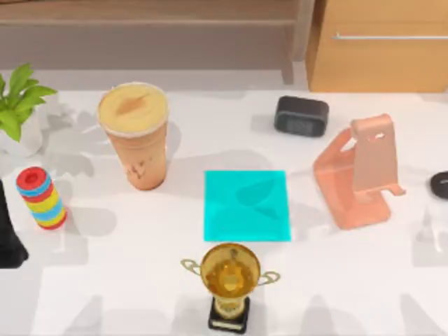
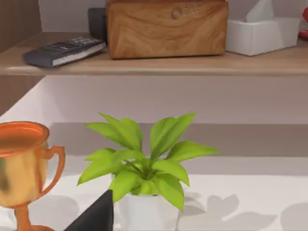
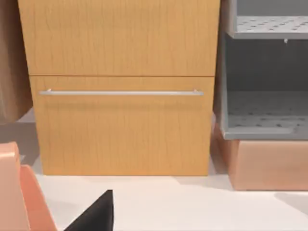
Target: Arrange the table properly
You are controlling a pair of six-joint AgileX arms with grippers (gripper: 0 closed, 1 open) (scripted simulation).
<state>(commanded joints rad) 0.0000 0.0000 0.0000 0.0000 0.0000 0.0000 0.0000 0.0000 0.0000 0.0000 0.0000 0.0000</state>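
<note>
Trophy (image 1: 229,280), likely rigid, top-heavy and slick, best gripped at its stem, stands on the surface (image 1: 140,280); both claws' state cannot be told.

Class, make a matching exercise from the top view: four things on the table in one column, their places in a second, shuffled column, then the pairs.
1. plant
2. trophy
3. clock
4. cup

A. just behind the phone stand
B. far left edge, at the back
C. front, just before the cyan mat
D. left of the mat, behind the ring stack

Pairs: 1-B, 2-C, 3-A, 4-D
</note>
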